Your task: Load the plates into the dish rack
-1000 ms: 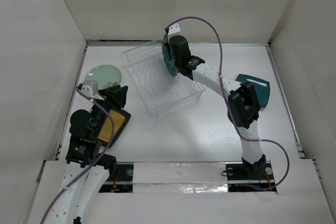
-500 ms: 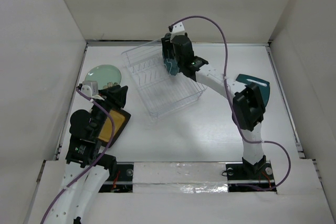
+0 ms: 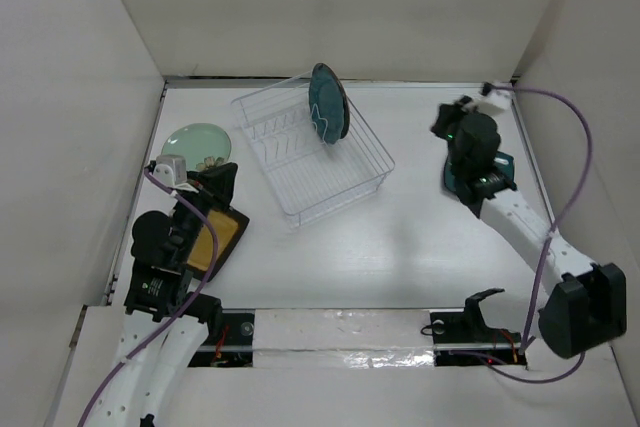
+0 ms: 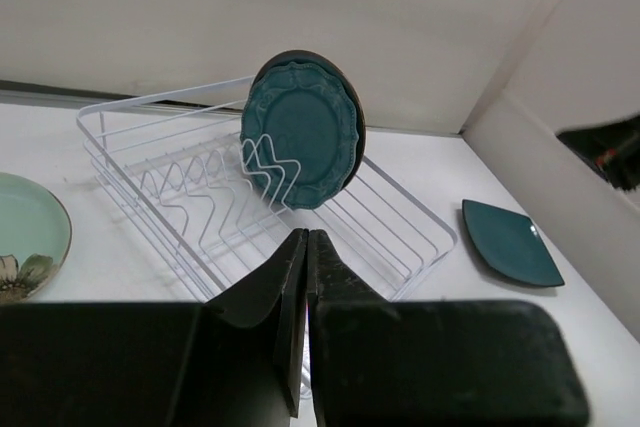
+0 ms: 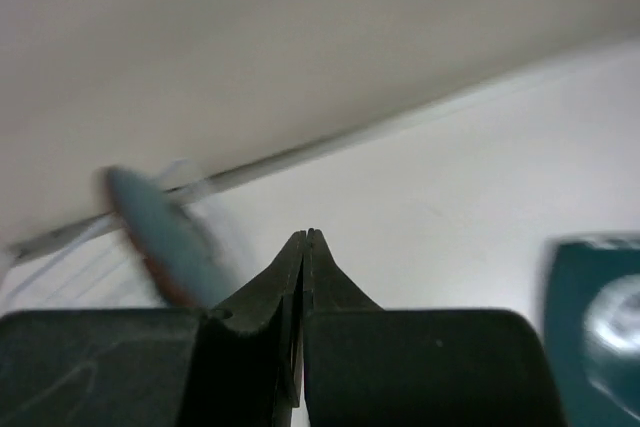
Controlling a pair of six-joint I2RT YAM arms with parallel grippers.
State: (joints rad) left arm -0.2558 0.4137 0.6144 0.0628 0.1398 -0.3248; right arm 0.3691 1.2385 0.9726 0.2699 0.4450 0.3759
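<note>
The clear dish rack [image 3: 318,175] [image 4: 170,202] lies at the back centre. A round scalloped dark teal plate [image 3: 328,104] [image 4: 298,133] stands upright in its far end, with a second dark rim just behind it. A pale mint plate [image 3: 195,140] [image 4: 25,237] lies flat left of the rack. The mustard-yellow square plate [image 3: 210,242] lies partly under my left arm. A square teal plate [image 3: 505,163] [image 4: 510,242] [image 5: 600,317] lies at the right, partly under my right arm. My left gripper [image 3: 224,177] [image 4: 306,237] is shut and empty. My right gripper [image 3: 442,119] [image 5: 305,237] is shut and empty, above that square plate.
White walls close in the table on the left, back and right. Purple cables loop from both wrists. The right wrist view is blurred by motion.
My right gripper let go of the round teal plate in the rack, swung back to the right over the square teal plate and shut. My left gripper's jaws closed.
</note>
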